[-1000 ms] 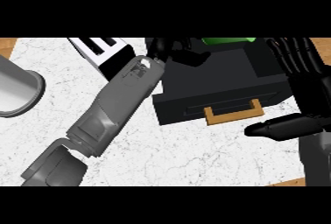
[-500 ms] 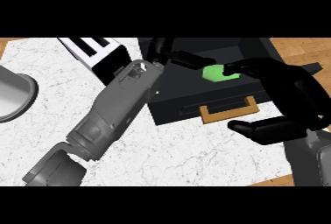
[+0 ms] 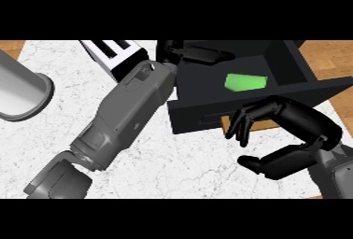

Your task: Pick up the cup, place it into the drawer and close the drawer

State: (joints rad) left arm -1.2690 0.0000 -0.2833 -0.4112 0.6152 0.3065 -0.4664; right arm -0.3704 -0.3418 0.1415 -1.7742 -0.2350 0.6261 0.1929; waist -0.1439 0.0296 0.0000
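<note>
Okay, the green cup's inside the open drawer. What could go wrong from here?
1. The left hand sits at the far left corner of the drawer, seemingly over its rim. It could get caught as the drawer shuts.
2. The right hand hovers at the drawer front, its fingers curved over the mostly hidden handle. They might snag there instead of pushing cleanly.
3. The cup may shift if the drawer is pushed abruptly.

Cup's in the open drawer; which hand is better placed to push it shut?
Right. The right hand hovers at the drawer front, fingers near its panel; the left hand is at the far back corner, cup already inside.
</note>
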